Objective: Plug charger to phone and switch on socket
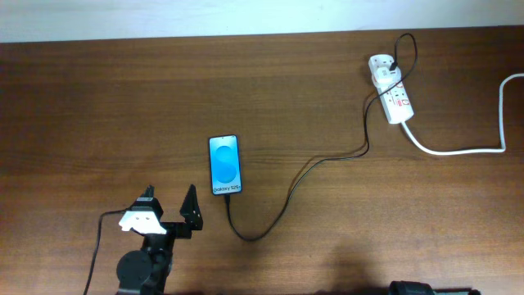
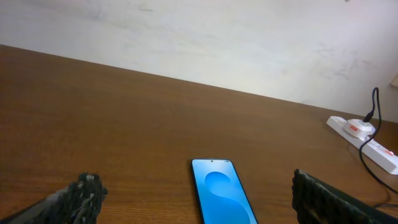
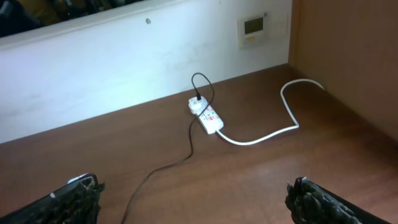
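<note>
From overhead alone, the charger [image 1: 288, 197] touches the phone [image 1: 225, 165].

The phone [image 1: 225, 165] lies flat near the middle of the table [image 1: 98, 98]. The socket [image 1: 391, 88] sits at the back right. The charger [image 1: 295, 187] runs from it forward, looping to the phone's near edge. The left gripper [image 1: 169, 199] is front-left of the phone.

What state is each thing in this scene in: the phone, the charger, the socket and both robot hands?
phone, lying flat, screen lit.
charger, far end seated in the socket; tip at the phone's lower edge, whether it is plugged in is unclear.
socket, switch positions too small to tell.
left hand, open, empty.
right hand, open, empty.
</note>
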